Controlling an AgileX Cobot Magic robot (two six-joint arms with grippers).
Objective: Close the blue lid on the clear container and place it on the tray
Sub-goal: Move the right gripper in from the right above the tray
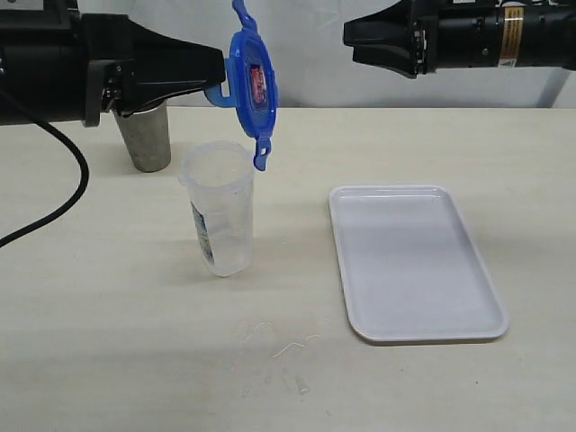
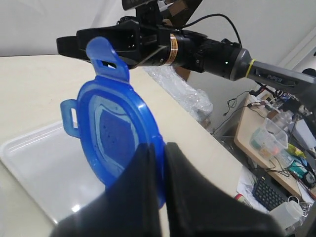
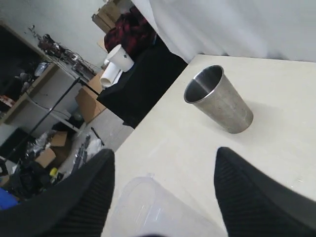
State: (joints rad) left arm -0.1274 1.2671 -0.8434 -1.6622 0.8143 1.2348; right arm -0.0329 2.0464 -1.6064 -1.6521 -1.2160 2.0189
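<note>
The pale table [image 1: 108, 342] bears a metal cup [image 1: 144, 135] by its far edge, the clear container [image 1: 220, 216] upright nearer, and the tray [image 1: 414, 261] apart beside it.

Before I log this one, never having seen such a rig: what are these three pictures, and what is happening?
This is a two-armed robot. One picture looks at the table from outside; the other two come from a camera on each wrist. The left end effector is shut on the blue lid, held on edge in the air near the open clear container. The right end effector is open and empty. A white tray and a grey metal cup also sit on the table.
</note>
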